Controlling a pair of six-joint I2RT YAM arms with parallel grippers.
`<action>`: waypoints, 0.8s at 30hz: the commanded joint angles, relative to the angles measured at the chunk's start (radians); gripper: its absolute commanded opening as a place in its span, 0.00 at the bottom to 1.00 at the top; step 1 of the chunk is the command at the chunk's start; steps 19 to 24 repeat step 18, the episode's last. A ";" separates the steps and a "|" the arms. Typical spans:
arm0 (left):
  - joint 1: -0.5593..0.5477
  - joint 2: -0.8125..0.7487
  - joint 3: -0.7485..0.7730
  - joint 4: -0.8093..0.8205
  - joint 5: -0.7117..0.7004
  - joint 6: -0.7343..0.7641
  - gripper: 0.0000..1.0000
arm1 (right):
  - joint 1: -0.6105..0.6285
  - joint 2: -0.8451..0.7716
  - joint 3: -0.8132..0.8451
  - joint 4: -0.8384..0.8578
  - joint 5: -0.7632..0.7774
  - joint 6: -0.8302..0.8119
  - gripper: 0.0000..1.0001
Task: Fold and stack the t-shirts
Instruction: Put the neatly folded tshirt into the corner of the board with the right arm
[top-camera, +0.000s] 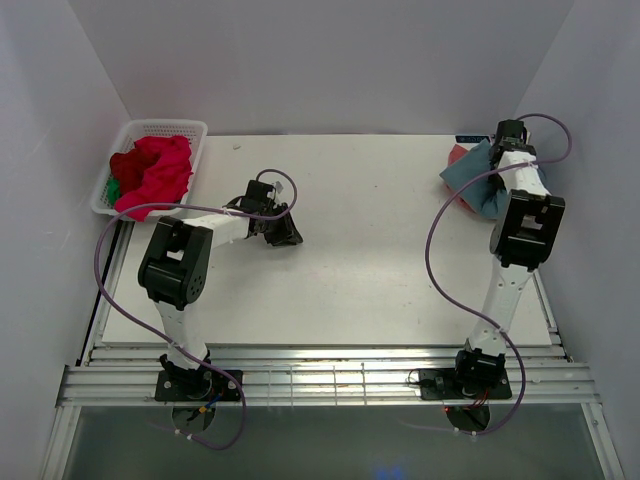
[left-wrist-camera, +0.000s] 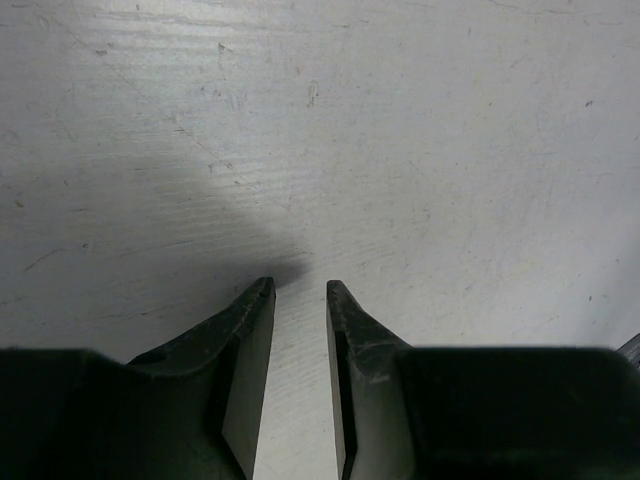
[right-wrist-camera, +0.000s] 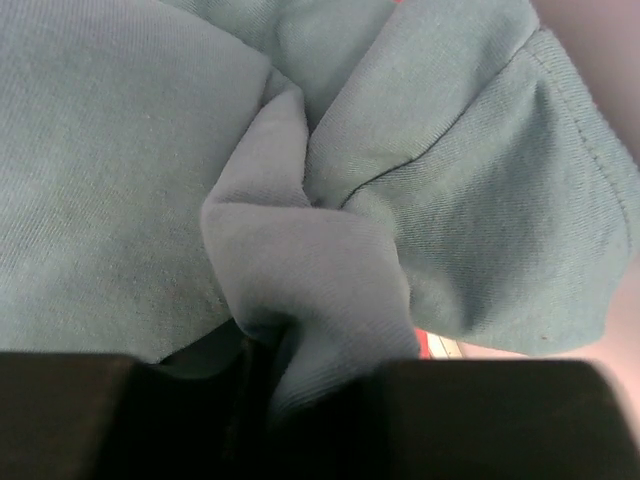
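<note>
A dusty teal-blue t-shirt (top-camera: 478, 185) lies bunched at the far right of the table, on top of a salmon-pink t-shirt (top-camera: 456, 155) whose edge shows at its left. My right gripper (top-camera: 497, 158) is on this pile. In the right wrist view a fold of the teal t-shirt (right-wrist-camera: 300, 260) is pinched in the right gripper (right-wrist-camera: 300, 370), and the cloth hides the fingertips. Red/magenta t-shirts (top-camera: 155, 170) and a bit of green t-shirt (top-camera: 113, 187) fill the basket. My left gripper (top-camera: 283, 232) hovers low over bare table, its jaws (left-wrist-camera: 300, 285) slightly apart with nothing between them.
The white lattice basket (top-camera: 160, 125) stands at the far left corner of the table. White walls close in the table on the left, back and right. Purple cables loop beside both arms.
</note>
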 joint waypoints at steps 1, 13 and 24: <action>0.002 -0.058 0.034 -0.017 -0.022 0.023 0.40 | -0.002 -0.126 -0.028 0.057 -0.032 0.007 0.28; 0.003 -0.026 0.198 -0.079 -0.139 0.106 0.52 | 0.068 -0.474 0.088 -0.010 -0.231 0.008 0.90; 0.009 -0.058 0.192 -0.076 -0.179 0.136 0.52 | 0.110 -0.586 -0.036 0.020 -0.340 0.037 0.90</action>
